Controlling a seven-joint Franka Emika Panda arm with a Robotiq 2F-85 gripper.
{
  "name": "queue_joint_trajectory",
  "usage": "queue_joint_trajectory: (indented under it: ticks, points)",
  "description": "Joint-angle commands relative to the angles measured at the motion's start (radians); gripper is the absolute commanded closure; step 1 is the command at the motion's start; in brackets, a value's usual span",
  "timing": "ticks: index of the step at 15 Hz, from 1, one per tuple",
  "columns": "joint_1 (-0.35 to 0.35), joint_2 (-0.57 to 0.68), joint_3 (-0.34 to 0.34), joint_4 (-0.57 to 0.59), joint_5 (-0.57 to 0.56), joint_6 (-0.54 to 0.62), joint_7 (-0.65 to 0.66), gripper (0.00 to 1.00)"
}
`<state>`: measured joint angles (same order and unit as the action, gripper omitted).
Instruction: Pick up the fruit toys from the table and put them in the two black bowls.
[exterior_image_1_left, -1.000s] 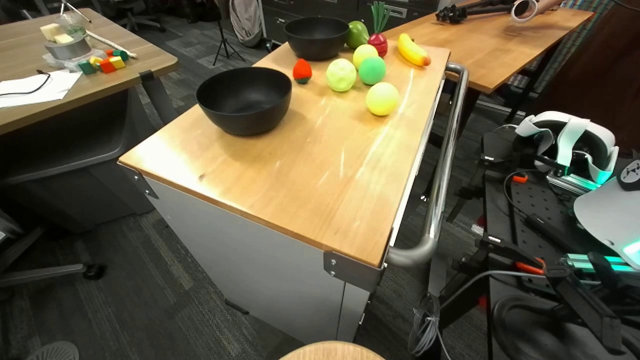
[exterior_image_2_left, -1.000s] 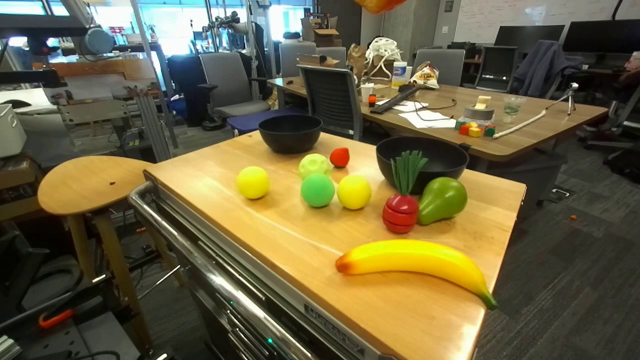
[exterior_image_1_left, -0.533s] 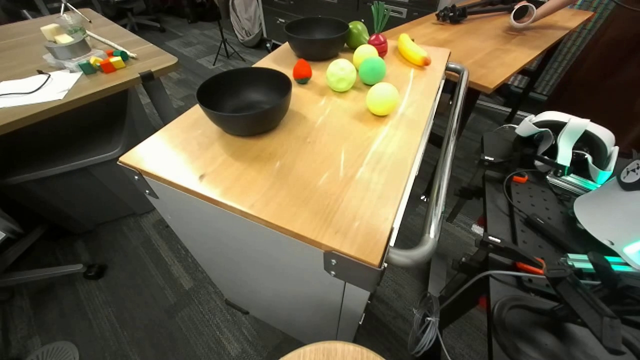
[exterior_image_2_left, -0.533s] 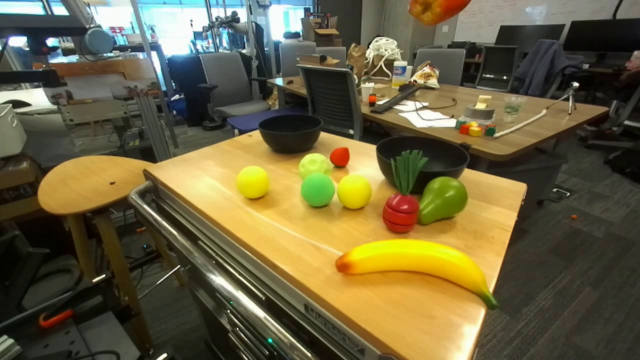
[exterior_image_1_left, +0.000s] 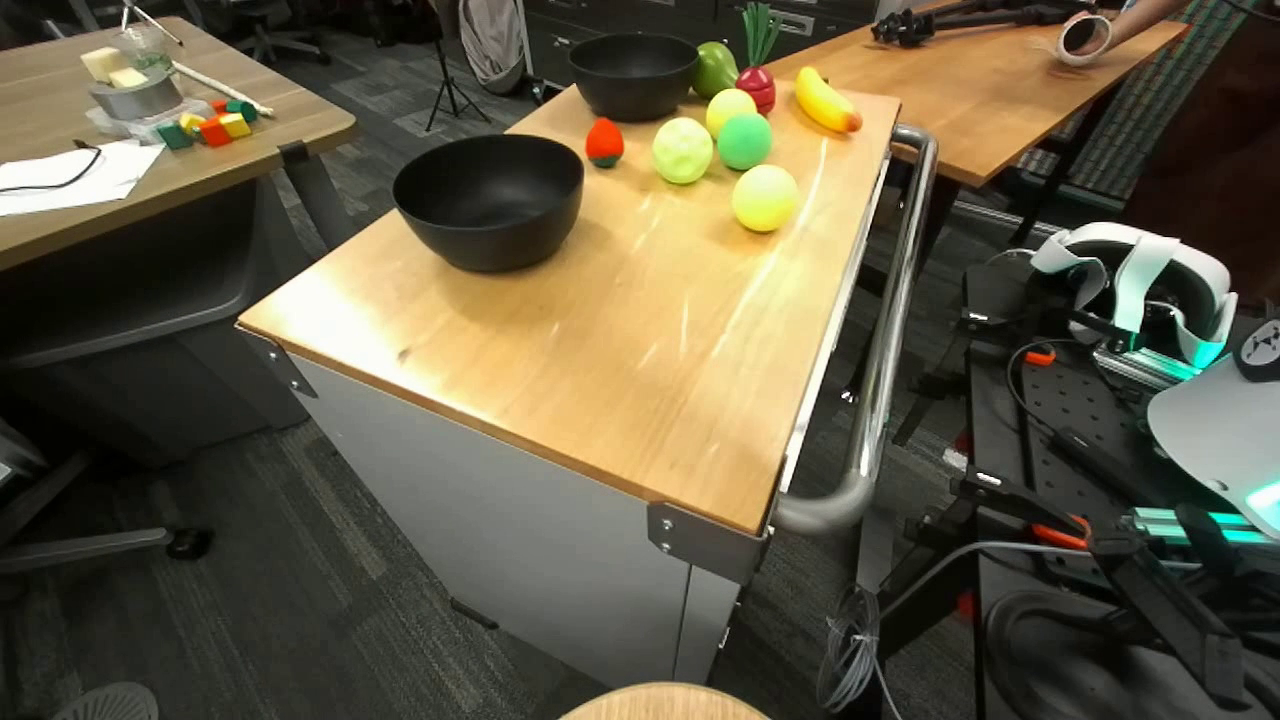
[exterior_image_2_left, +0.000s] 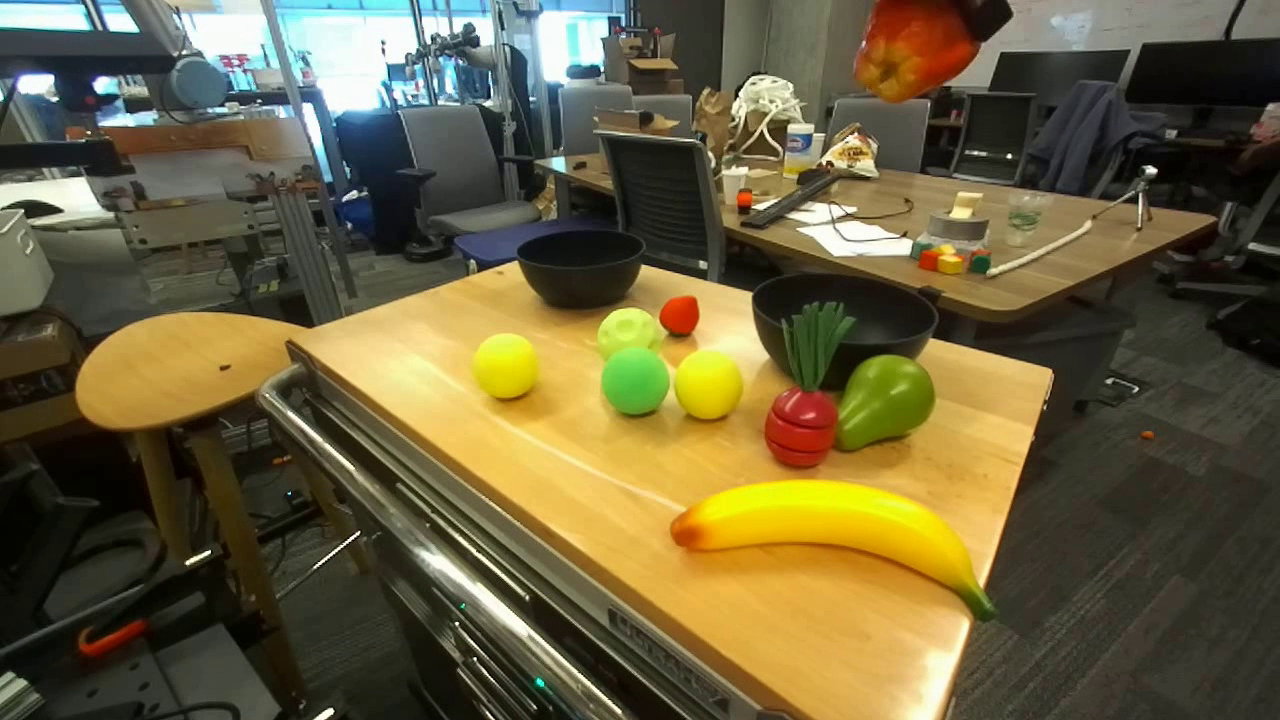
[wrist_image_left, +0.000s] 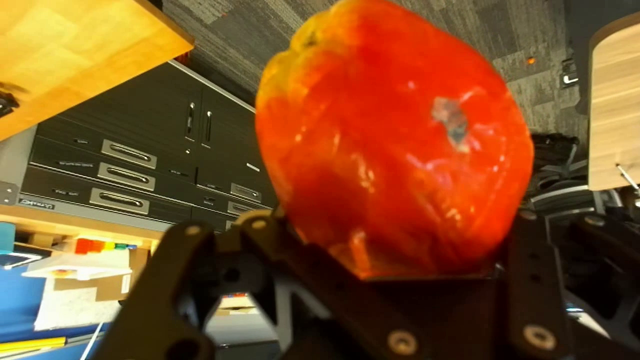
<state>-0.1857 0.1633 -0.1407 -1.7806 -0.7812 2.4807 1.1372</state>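
Grasping the red-orange apple (wrist_image_left: 395, 125), the gripper (wrist_image_left: 400, 225) has its jaws set apart on either side of the fruit in the wrist view. The apple is up in the air, off the desk (exterior_image_2_left: 580, 450); whether it is above the top or out past an edge cannot be told.

A metal bar (exterior_image_1_left: 895, 310) runs along one long edge of the desk. Near the opposite long edge stand, upright and well apart, one black bowl (exterior_image_1_left: 490, 240) toward one end and a second black bowl (exterior_image_1_left: 630, 95) by the corner at the other end. Between them lies a red strawberry (exterior_image_2_left: 679, 315). Just beside the second black bowl is a green pear (exterior_image_2_left: 890, 400), and next to the pear a red radish (exterior_image_2_left: 801, 428) stands with its leaves up. The banana (exterior_image_2_left: 830, 515) lies near the corner where that end meets the barred edge, its green tip at the short edge. Away from the edges, grouped close, sit a lime-coloured ball (exterior_image_2_left: 629, 330), a green ball (exterior_image_2_left: 635, 380) and a yellow ball (exterior_image_2_left: 708, 384); another yellow ball (exterior_image_2_left: 505, 366) rests a little apart, nearest the bar of the four. Past the opposite end stands a round wooden stool (exterior_image_2_left: 180, 375).
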Motion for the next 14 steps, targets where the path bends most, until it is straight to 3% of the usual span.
queue_joint_trajectory:
  ticks: [1, 3, 9, 14]
  points:
    - [0.037, -0.001, -0.033, -0.018, -0.009, -0.018, 0.027, 0.59]
    - [0.043, -0.029, -0.02, -0.086, 0.043, -0.052, -0.018, 0.59]
    - [0.068, -0.042, 0.003, -0.221, 0.366, -0.094, -0.15, 0.59]
    - [0.068, -0.038, -0.051, -0.183, 0.331, -0.088, -0.087, 0.59]
